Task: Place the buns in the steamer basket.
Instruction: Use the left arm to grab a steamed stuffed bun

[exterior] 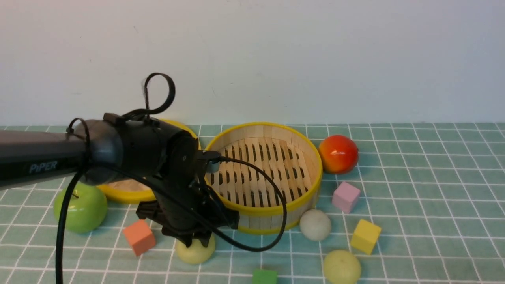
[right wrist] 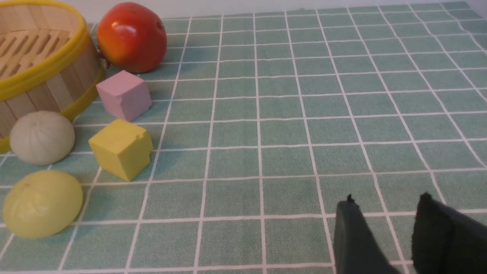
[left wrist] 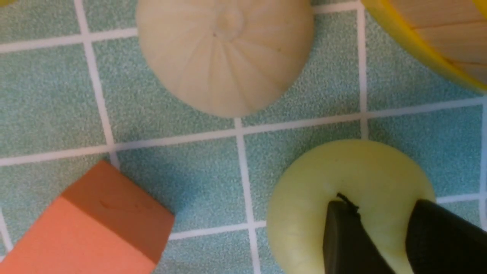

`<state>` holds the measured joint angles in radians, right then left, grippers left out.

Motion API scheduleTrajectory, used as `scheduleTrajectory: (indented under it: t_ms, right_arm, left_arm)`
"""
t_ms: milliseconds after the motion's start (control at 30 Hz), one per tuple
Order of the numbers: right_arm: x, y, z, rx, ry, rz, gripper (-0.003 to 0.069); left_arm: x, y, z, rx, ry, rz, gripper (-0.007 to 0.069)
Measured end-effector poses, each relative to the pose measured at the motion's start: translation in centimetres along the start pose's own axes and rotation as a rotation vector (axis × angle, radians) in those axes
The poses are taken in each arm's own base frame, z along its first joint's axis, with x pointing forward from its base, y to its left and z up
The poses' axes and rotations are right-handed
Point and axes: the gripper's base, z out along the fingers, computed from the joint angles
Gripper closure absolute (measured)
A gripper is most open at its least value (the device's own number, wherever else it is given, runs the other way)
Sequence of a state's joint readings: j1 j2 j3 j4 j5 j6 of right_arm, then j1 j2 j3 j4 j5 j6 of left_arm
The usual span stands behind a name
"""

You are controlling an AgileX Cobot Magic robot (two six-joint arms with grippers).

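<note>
Two left fingers (left wrist: pixel 350 239) are standing slightly apart, gripping nothing, their tips poised over a yellow-green bun (left wrist: pixel 304 213); contact cannot be told. An off-white bun (left wrist: pixel 224 53) is lying just beyond the tips, with an orange cube (left wrist: pixel 95 228) near them and the steamer basket (exterior: pixel 276 209) close alongside. The right fingers (right wrist: pixel 354 239) are standing apart over the surface (right wrist: pixel 289 114). A second off-white bun (right wrist: pixel 42 137) and a second yellow-green bun (right wrist: pixel 42 203) are lying well away from them, outside the basket.

I see a lab test setup: bare white wall (exterior: pixel 276 59) at twelve o'clock, green checked cloth (exterior: pixel 434 197), scattered coloured blocks (exterior: pixel 345 196).
</note>
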<state>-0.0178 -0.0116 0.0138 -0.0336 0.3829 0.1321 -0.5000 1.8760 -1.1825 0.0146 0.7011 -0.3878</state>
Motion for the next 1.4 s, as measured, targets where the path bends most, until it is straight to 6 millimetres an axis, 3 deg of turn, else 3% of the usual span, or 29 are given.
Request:
scheduleTrajectory:
  t_ms: [233,500,1400]
  right_arm:
    - [0.0,0.0,0.0,0.0,0.0,0.0,0.0419]
    - [0.0,0.0,0.0,0.0,0.0,0.0,0.0419]
    - [0.0,0.0,0.0,0.0,0.0,0.0,0.0419]
  left_arm:
    - [0.0,0.0,-0.3,-0.015,0.034,0.0,0.0386]
    - [-0.7,0.2,-2.2,-0.053,0.021,0.023,0.0386]
    - [-1.0,0.0,-2.2,-0.042,-0.005,-0.007,0.0386]
